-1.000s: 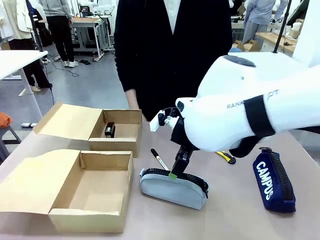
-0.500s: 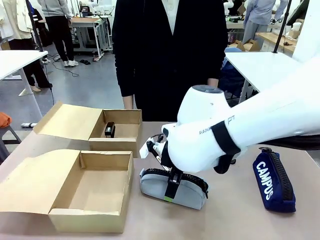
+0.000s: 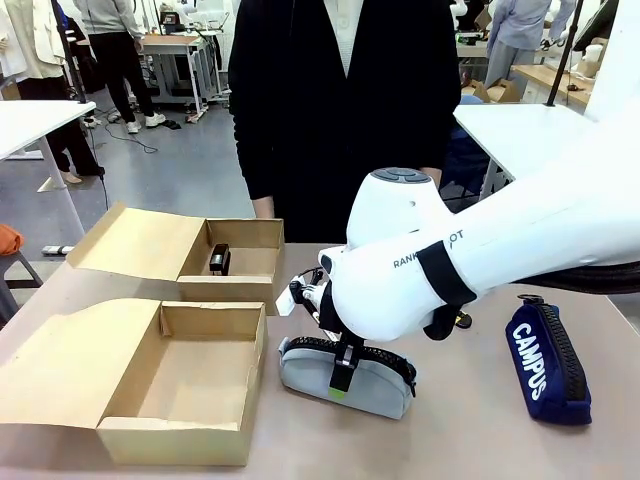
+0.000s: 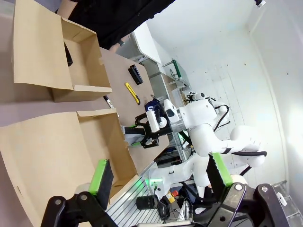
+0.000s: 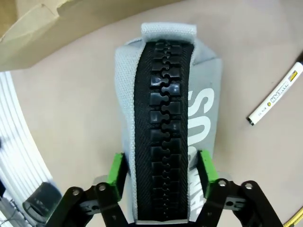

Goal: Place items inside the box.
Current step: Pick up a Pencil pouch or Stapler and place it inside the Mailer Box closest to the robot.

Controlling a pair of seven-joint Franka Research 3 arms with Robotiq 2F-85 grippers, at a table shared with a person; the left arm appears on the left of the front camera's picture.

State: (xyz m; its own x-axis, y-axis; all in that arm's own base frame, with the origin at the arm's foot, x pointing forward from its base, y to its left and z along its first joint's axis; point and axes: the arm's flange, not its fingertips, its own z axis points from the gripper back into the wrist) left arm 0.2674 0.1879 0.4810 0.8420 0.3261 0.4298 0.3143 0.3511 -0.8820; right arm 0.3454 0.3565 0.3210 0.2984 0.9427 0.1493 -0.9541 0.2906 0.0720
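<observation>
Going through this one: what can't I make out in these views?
- Marker: front view, hidden behind the right arm.
- Knife: front view, almost wholly behind that arm; right wrist view, cut off at the corner.
- Grey pouch lettering: right wrist view, only part shows; the rest runs out of sight beside the right gripper.
- Stapler: front view, too small inside the far box for detail.

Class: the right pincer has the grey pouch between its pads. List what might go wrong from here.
1. The right pincer pinches the soft grey pouch by its sides, so it may squash and slip on lifting.
2. The marker pen lies close beside it and may get knocked.
3. A low carry might catch the wall of the near box.
</observation>
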